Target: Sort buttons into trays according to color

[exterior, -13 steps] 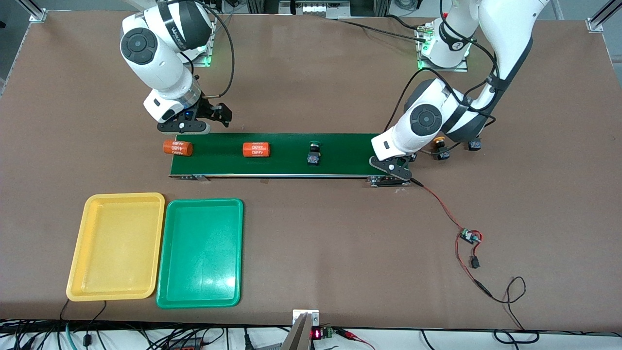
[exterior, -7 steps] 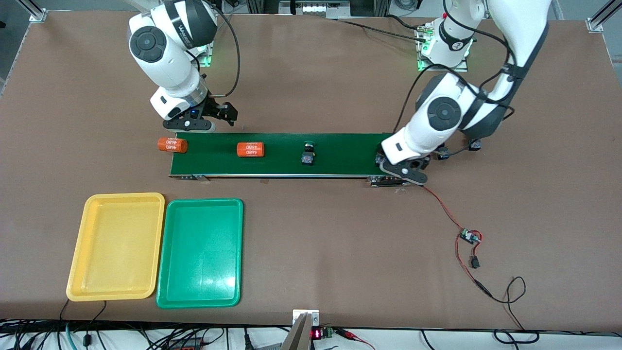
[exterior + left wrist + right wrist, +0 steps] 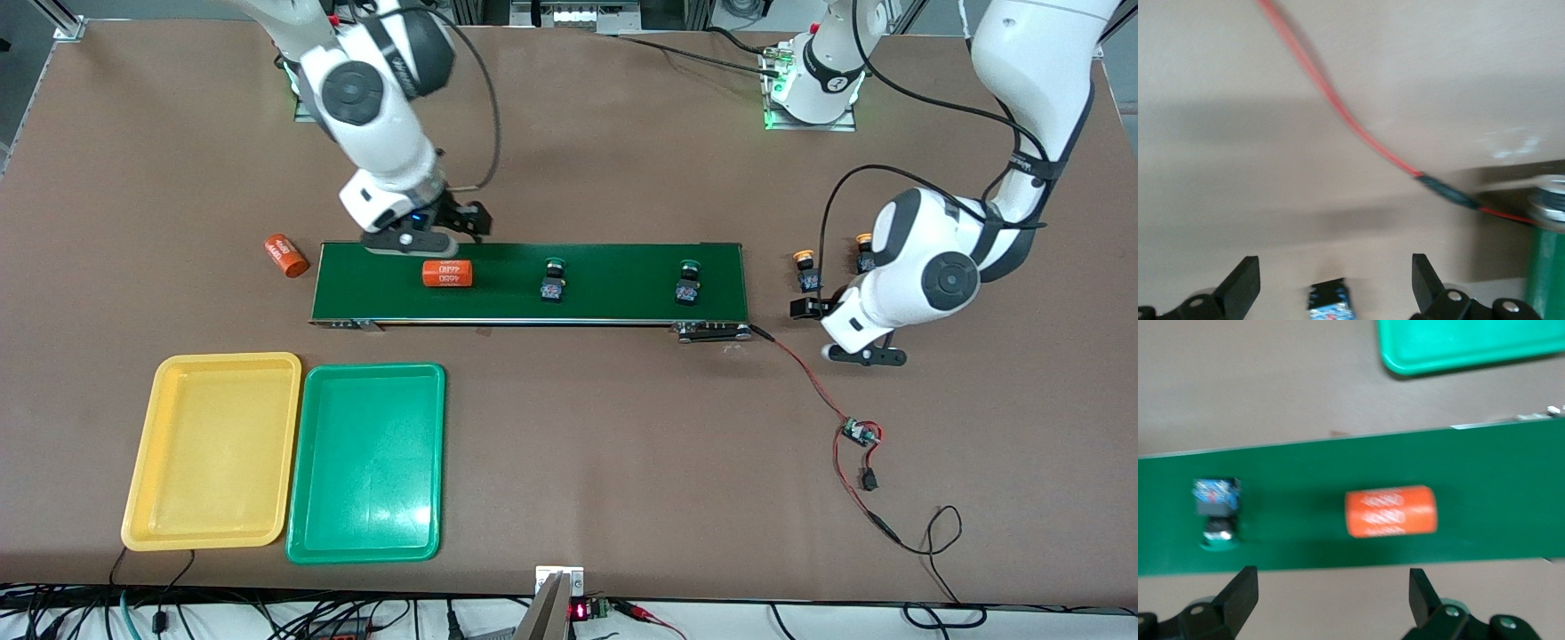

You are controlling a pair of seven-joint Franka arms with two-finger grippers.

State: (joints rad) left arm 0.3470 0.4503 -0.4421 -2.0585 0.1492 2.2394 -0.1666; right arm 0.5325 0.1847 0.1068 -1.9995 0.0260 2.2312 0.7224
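Button (image 3: 1217,513) beside open right tool (image 3: 1331,593).

The yellow tray (image 3: 212,452) and the green tray (image 3: 366,462) look like smooth plastic, the green one glossy with a light spot. The conveyor belt (image 3: 613,280) is matt dark green, with a shiny metal roller (image 3: 1550,210) at its end. The table (image 3: 578,427) is matt brown. On the conveyor belt, the orange cylinder (image 3: 1390,511) looks smooth.

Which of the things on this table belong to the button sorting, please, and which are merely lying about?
Belonging to the job:
- green buttons on the conveyor belt
- yellow-orange buttons
- yellow tray
- green tray

Lying about:
- orange cylinders
- red wire
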